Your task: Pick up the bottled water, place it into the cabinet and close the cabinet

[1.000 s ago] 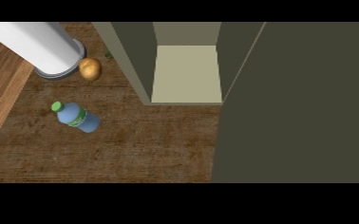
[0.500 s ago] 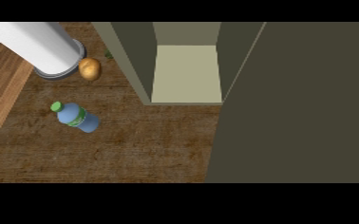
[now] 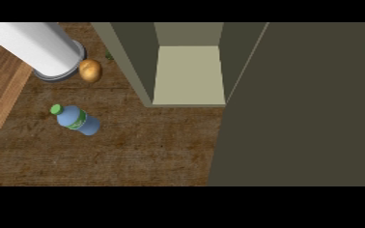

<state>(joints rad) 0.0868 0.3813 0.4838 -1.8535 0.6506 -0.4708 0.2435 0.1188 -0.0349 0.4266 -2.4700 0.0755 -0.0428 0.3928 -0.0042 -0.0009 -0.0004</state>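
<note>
hands: neither in view, so we cannot tell their state | bottle (image 3: pixel 77 119): on counter (image 3: pixel 143 159), left, well apart from cabinet; we judge it light, stiff, slippery, best taken round the body below the cap (image 3: pixel 55 109) | cabinet (image 3: pixel 132 63): open, beyond

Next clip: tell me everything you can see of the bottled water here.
The bottled water has a clear blue, plastic-looking body, a green cap and a green label band. The cap is on and points toward the view's upper left. It looks foreshortened, probably standing, though that is not certain. It rests on the wooden counter, left of the open cabinet and nearer than the brown rounded item. Nothing else touches it, and no hand shows.
</note>
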